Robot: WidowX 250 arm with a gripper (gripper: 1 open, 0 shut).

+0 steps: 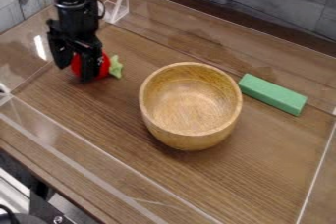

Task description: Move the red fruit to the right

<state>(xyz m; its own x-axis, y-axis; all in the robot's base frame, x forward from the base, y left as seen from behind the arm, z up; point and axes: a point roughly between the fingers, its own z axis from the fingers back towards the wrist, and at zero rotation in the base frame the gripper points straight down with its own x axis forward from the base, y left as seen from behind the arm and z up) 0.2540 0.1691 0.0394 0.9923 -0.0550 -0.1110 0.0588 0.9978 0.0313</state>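
Brown wooden tabletop [138, 174], evenly lit; a cable, perhaps, at the lower left corner

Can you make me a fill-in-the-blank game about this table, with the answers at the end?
The fruit by the end effector is colored ____.
The round wooden thing on the table is a ____.
The flat block is colored ____.
The fruit's leafy cap is colored ____.

Missing words: red; bowl; green; green.

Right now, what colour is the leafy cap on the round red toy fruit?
Light green cap, seen in the camera view.
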